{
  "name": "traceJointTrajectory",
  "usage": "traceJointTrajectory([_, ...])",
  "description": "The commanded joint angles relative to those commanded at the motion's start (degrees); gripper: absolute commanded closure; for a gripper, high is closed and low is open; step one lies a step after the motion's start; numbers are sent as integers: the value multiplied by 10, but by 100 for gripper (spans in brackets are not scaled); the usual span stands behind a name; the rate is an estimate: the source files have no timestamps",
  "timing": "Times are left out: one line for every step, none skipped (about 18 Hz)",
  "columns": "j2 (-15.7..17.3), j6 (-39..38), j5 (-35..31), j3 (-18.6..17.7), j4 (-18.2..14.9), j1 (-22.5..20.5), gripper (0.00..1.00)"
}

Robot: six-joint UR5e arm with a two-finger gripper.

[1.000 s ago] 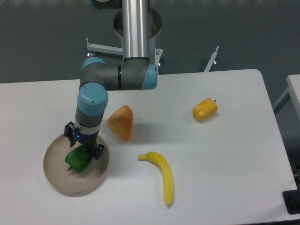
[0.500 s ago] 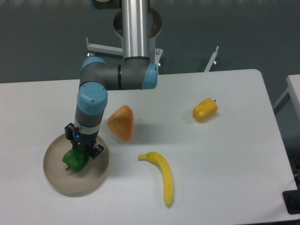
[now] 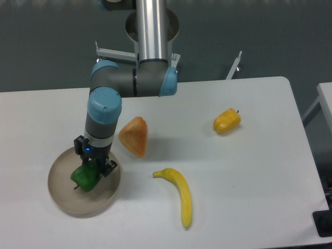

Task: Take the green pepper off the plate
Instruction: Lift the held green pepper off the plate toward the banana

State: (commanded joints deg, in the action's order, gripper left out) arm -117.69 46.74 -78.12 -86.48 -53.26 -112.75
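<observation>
Gripper (image 3: 92,167) fingers sit closed against the green pepper (image 3: 85,177), one dark finger showing at its right shoulder and the other mostly hidden behind the fruit, so the hold looks firm though the far contact cannot be checked. Compared with a second ago, when the jaws stood wider around the pepper, they have drawn in, and in the last half second the wrist and forearm have crept slightly up and to the right, the pepper going with them. It still overlaps the middle of the plate (image 3: 62,199), at the left of the table (image 3: 249,207), and whether it has cleared the dish surface cannot be told from this angle. That reads as the grasp being made and the lift just starting; what remains is a straight rise until the pepper hangs clear of the rim. Moving rightward, the orange wedge-shaped piece (image 3: 134,136) lies just beside the arm, the banana (image 3: 179,194) lies nearer the front edge, and the yellow-orange pepper (image 3: 226,121) sits well apart, all unmoved.
</observation>
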Motion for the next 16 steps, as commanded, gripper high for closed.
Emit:
traceJointTrajectory([6,17,-11,0,-3,-12,64])
traceJointTrajectory([13,35,-19,3,-13,-28,64])
traceJointTrajectory([18,57,-22,8,-25,-45,64])
traceJointTrajectory([20,83,-22,15,-39,-60,64])
traceJointTrajectory([21,111,-23,19,-49,-73,64])
traceJointTrajectory([27,138,-23,22,-58,-88,64])
traceJointTrajectory([33,160,-23,23,-61,-103,64])
traceJointTrajectory([39,179,-24,22,-63,-114,64])
traceJointTrajectory([41,194,-26,19,-63,-124,64])
traceJointTrajectory([43,207,-34,17,-63,-131,64])
traceJointTrajectory([44,218,-45,16,-63,-139,64])
traceJointTrajectory([46,230,-56,15,-63,-149,64])
traceJointTrajectory([52,239,-65,14,-63,-155,64])
traceJointTrajectory([57,245,-69,14,-63,-159,64])
traceJointTrajectory([60,251,-69,12,-63,-164,64])
traceJointTrajectory([60,257,-70,12,-63,-167,64])
